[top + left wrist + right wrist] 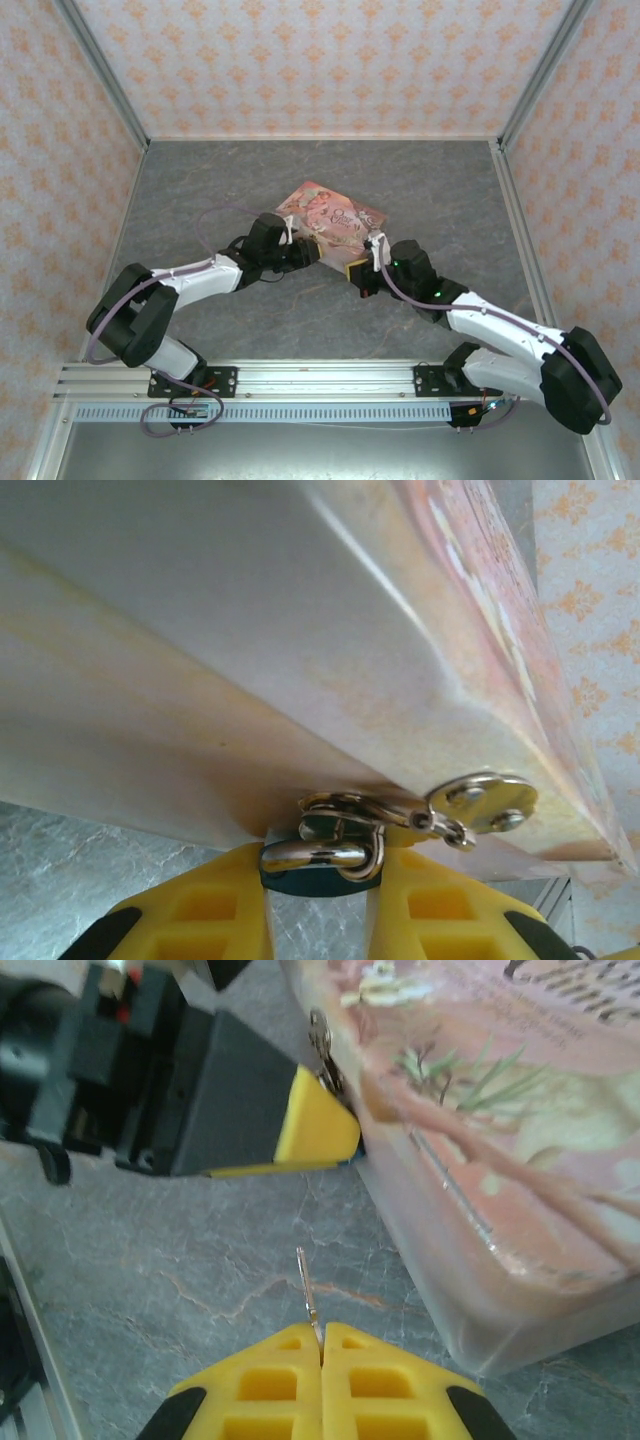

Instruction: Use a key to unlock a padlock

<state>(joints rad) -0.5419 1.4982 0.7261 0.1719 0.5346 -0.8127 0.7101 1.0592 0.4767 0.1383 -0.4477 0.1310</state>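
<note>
Top view: both arms reach in over the grey table [440, 190] and meet at the near edge of a pink printed box [332, 220], which lies about mid-table. The left gripper [303, 252] is at the box's near left side. The right gripper [360, 282] sits just beside the box's near corner.

Left wrist view: the padlock [318, 883] is a small dark teal body, wedged between the two yellow fingers [215, 910] of the left gripper. The fingers are closed against its sides, so the lock is clamped. Its metal shackle [318, 856] points up toward the box and passes through the metal hasp [482, 802] fixed to the box edge. The lock hangs right at that edge, touching the fitting. The keyhole cannot be made out.

Right wrist view: the right gripper's yellow fingers [265, 1375] are pressed together, pinching the key [308, 1282]. Only a thin metal blade sticks out past the fingertips, slightly tilted. It points toward the left gripper's yellow fingertip and the lock hardware at the box edge. The key tip is clear of the lock, with bare table between them. The box's side wall runs along the right, near the blade but not touching it.
</note>
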